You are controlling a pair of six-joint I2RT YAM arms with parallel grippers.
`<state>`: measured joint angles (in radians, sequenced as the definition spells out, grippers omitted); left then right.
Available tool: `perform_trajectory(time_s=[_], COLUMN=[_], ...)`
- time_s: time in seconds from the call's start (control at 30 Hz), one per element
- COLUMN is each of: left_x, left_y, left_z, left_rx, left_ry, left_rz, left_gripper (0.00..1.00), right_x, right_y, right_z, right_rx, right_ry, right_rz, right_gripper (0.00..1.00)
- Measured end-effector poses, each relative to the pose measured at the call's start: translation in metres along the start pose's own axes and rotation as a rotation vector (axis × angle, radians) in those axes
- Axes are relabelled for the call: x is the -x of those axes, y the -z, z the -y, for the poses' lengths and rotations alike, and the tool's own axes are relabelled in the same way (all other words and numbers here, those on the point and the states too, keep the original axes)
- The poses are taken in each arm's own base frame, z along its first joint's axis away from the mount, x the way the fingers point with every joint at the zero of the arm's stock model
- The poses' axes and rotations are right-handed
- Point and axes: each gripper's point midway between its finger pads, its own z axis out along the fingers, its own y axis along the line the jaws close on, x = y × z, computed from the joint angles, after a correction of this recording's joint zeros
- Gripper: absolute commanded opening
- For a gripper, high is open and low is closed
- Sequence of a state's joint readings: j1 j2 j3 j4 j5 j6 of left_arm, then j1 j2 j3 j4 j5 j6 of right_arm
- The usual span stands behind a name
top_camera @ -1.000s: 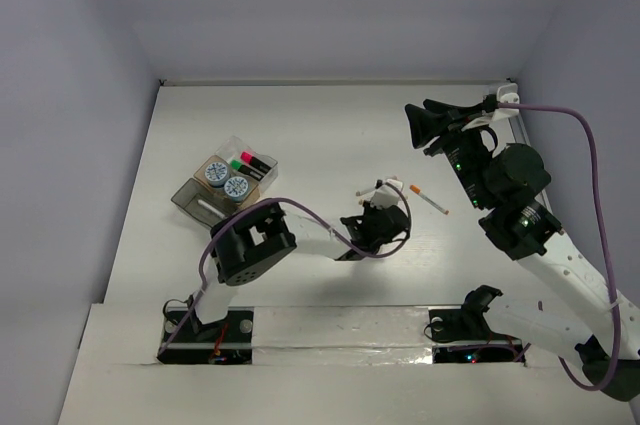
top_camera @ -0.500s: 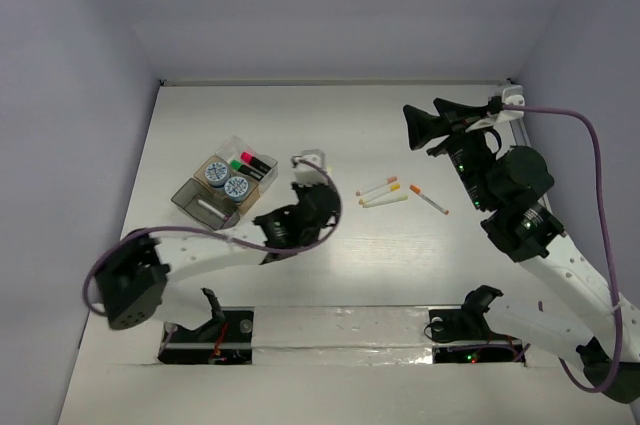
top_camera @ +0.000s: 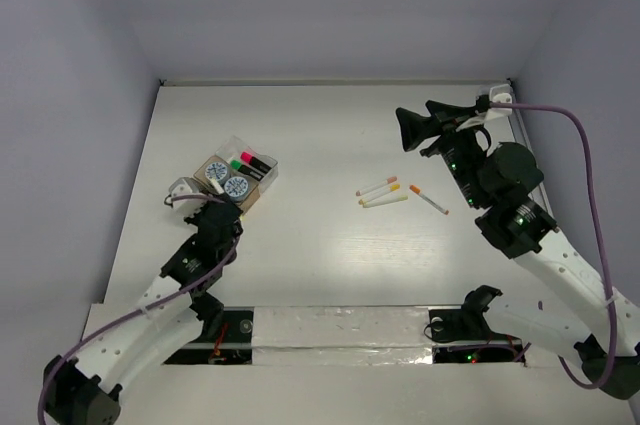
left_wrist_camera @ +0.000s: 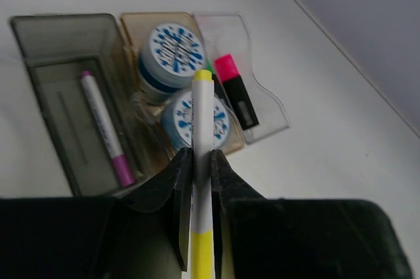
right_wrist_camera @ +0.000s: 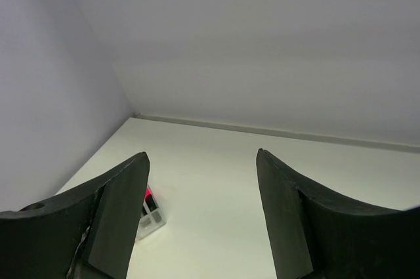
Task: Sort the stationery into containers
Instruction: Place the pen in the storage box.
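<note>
My left gripper (left_wrist_camera: 201,153) is shut on a thin white pen with a yellow tip (left_wrist_camera: 203,108) and holds it over the near edge of the trays (top_camera: 225,180). In the top view this gripper (top_camera: 207,207) sits at the cluster's near side. The smoky grey tray (left_wrist_camera: 59,29) holds a white pen with a pink tip (left_wrist_camera: 102,125). The tan tray holds two blue-white discs (left_wrist_camera: 172,49). The clear tray (left_wrist_camera: 266,111) holds a pink-capped marker (left_wrist_camera: 233,88). Three white pens (top_camera: 384,195) lie on the table at centre right. My right gripper (top_camera: 410,130) is open and empty, raised beyond them.
White walls close the table at the back (top_camera: 330,82) and on both sides. In the right wrist view the clear tray corner with the pink marker (right_wrist_camera: 149,208) shows far off at lower left.
My left arm has swung from the pens at the table's middle to the trays on the left, carrying the yellow-tipped pen. The right arm has barely moved.
</note>
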<state>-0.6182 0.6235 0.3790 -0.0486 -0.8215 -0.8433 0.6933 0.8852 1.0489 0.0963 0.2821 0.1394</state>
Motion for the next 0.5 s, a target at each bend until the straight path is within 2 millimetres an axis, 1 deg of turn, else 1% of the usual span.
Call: perform_trajectory(time_s=[0.03, 0.13, 0.23, 0.37, 0.5], left_x=[0.005, 0.019, 0.026, 0.027, 0.019], left_y=[-0.003, -0.013, -0.024, -0.04, -0.05], left_z=[-0.01, -0.031, -0.048, -0.063, -0.075], left_rx=[0.03, 0.101, 0.165, 0.219, 0.241], left_ry=[0.011, 0.034, 0.033, 0.019, 0.009], left_rz=[0.018, 0.063, 0.08, 0.071, 0.035], left_gripper=[0.0, 0.0, 0.0, 0.0, 0.0], right_x=[0.0, 0.001, 0.002, 0.011, 0.028], right_y=[0.0, 0.0, 0.001, 0.009, 0.034], right_z=[0.0, 0.0, -0.001, 0.004, 0.015], right_rx=[0.002, 0.003, 0.002, -0.013, -0.037], right_ry=[0.0, -0.002, -0.008, -0.026, -0.06], right_rz=[-0.001, 0.002, 0.004, 0.038, 0.124], right_gripper=[0.72, 0.73, 0.73, 0.74, 0.75])
